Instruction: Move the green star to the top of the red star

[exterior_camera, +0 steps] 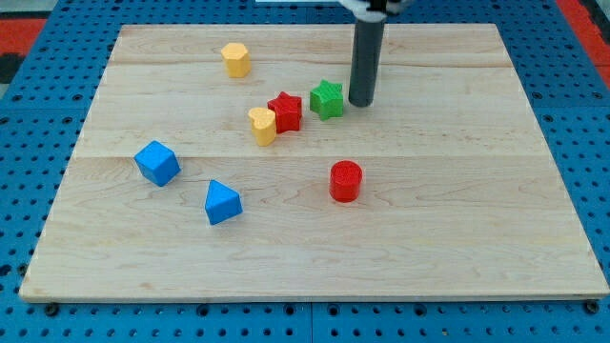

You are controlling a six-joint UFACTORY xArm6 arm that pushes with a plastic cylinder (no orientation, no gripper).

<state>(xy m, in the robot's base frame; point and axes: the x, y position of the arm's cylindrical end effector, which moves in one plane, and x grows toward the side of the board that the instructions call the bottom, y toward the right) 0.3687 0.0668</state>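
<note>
The green star [327, 99] lies on the wooden board just to the right of the red star [285, 111], slightly nearer the view's top, with a small gap between them. My tip [361, 103] stands just to the right of the green star, very close to it; whether it touches is unclear. The dark rod rises from there to the view's top.
A yellow heart-like block [262, 125] touches the red star's left side. A yellow hexagonal block [236, 59] sits toward the top left. A blue cube [157, 162] and a blue wedge-like block [222, 201] lie at the left. A red cylinder [346, 181] stands below centre.
</note>
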